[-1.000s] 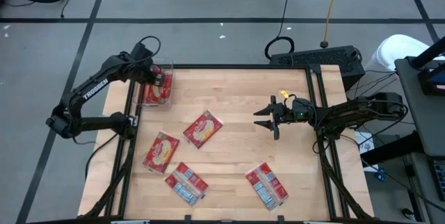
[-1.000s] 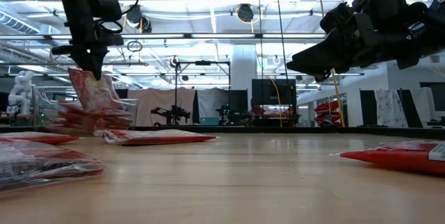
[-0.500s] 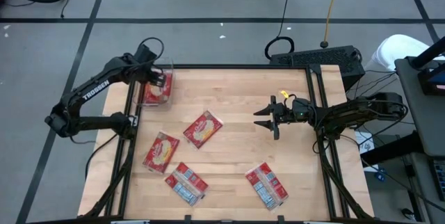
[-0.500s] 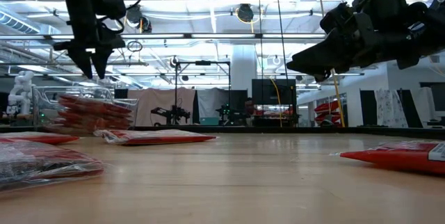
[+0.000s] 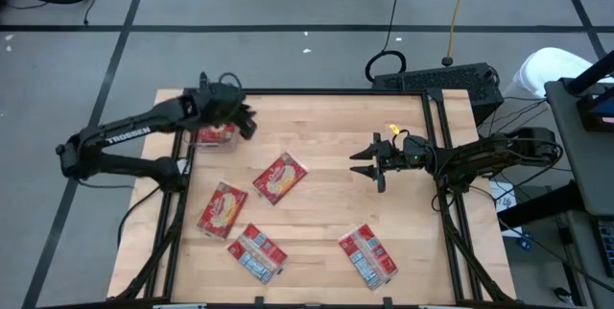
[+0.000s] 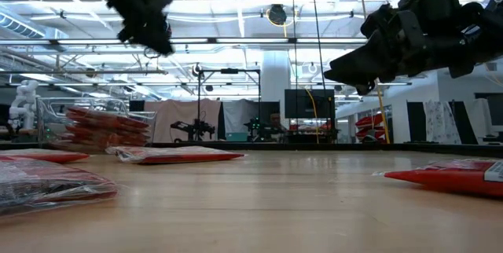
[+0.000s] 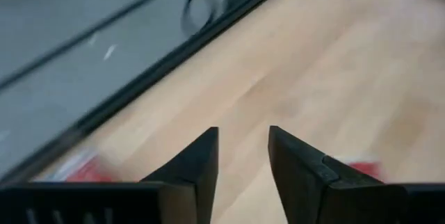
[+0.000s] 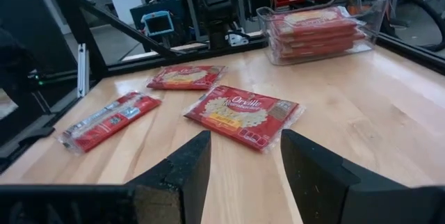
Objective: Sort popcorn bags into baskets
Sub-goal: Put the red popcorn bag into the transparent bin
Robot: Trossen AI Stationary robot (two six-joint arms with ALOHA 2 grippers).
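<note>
**A:** Where is the left gripper [image 5: 247, 122]?

**B:** Up off the table, just beside the bin's [image 5: 226, 139] inner edge in the high view. Its fingers [image 7: 198, 165] stand apart with a gap between them and nothing in it. In the low view it hangs high [image 6: 157, 41], well above the bags.

**A:** And the bin itself?

**B:** Near the table's [image 5: 326, 155] far-left corner, partly hidden under the left arm from above. The right wrist view shows it plainly [image 8: 379, 5]: clear plastic, with a stack of red bags [image 8: 316, 33] lying flat inside.

**A:** The right gripper [image 5: 369, 165]?

**B:** Over the right half of the table, held in the air, pointing toward the middle. Its fingers [image 8: 184, 165] are spread and empty. Well apart from every bag.

**A:** What lies loose on the table?

**B:** Four bags. One with the popcorn picture up [image 5: 280, 177] sits near the centre, tilted. Another picture-side bag [image 5: 223, 209] lies toward the left edge, nearer the front. Just beside that one, at the front, is a bag with its label panel up [image 5: 256, 251]. The fourth, also label up [image 5: 367, 254], is at the front right, apart from the others.

**A:** Any touching?

**B:** The two at front left lie close; I cannot tell if they touch.
</note>
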